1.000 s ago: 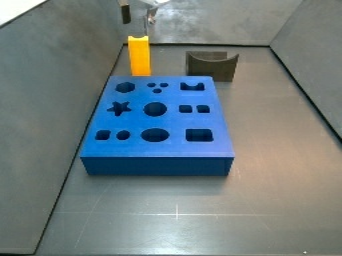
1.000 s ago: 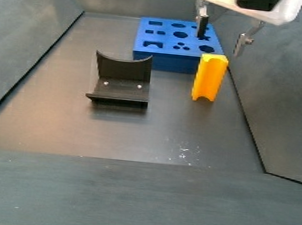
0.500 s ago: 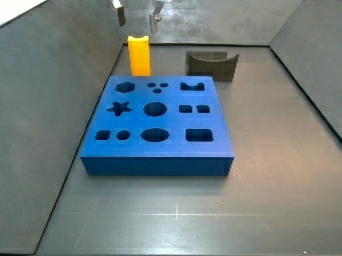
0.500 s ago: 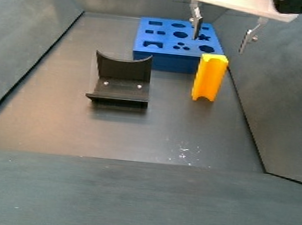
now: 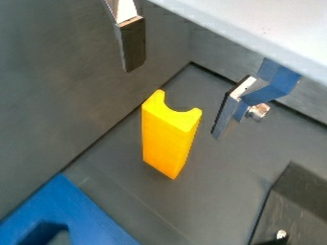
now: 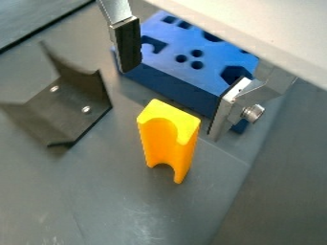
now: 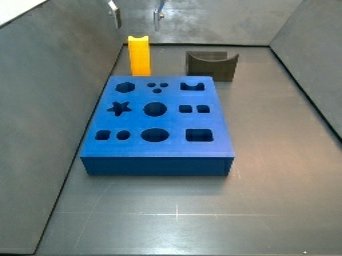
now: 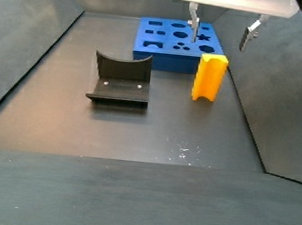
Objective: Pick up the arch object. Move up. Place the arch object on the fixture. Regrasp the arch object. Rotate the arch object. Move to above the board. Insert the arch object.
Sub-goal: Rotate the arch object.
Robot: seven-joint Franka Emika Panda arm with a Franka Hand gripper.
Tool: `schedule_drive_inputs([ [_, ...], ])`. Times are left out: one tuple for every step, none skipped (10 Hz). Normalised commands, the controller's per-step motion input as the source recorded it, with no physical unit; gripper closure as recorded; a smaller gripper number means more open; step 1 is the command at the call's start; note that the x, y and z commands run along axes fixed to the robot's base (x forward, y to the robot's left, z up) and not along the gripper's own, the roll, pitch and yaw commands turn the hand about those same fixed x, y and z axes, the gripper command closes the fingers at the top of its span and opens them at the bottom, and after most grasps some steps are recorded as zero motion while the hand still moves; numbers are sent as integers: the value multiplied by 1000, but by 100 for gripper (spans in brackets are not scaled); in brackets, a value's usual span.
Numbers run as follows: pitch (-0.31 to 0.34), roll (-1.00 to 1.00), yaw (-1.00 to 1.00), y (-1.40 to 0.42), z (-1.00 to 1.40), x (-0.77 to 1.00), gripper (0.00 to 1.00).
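Wrist view: the pincer point(image 5: 179, 81) is hanging above the arch object point(image 5: 170, 132), its two silver fingers point(image 5: 130, 40) spread wide and standing clear of the block on either side. The arch object is standing upright on the dark floor point(image 5: 115, 144), notch at its upper end. A corner of the board point(image 5: 52, 222) is showing near it, and a dark edge of the fixture point(image 5: 301, 201) is showing off to the side of the block.

Wrist view: the pincer point(image 6: 179, 81) is straddling empty air over the arch object point(image 6: 169, 139), touching nothing. The board point(image 6: 198, 59) is lying just behind the block; the fixture point(image 6: 57, 94) is sitting apart from it, open front facing the block's side of the floor.

Side view: the arch object point(image 7: 139, 55) is standing just beyond the board's point(image 7: 156, 125) far edge, near the enclosure wall. The pincer point(image 7: 134, 12) is hovering above it, fingertips only in frame. The fixture point(image 7: 213, 64) is resting beside the board's far corner, well apart from the block.

Side view: the arch object point(image 8: 210, 77) is standing upright near the board point(image 8: 178, 39); the fixture point(image 8: 119, 78) is sitting apart from it. The pincer point(image 8: 223, 29) is hanging open overhead.
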Motion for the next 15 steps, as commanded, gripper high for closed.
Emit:
schedule_drive_inputs([
  [-57,1,547,-5,-28,43,0],
  [-55,1,258,-5,-31,40,0],
  [0,0,0,0,-1000,0,0],
  [-3,0,-60,0,-1000,3,0],
  [-21,-3,-58,0,-1000,16,0],
  [-31,-6,-51,2,-1000,21,0],
  [-38,-10,-41,4,-938,24,0],
  [-42,-16,-33,3,-803,25,0],
  [-44,-20,-27,3,-700,26,0],
  [-43,-23,-24,2,-635,26,0],
  [-43,-29,-16,1,-475,31,0],
  [-40,-31,-12,1,-414,32,0],
  [-37,-36,-6,0,-300,37,0],
  [-35,-39,-2,0,-220,40,0],
  [0,0,0,0,0,0,100],
])
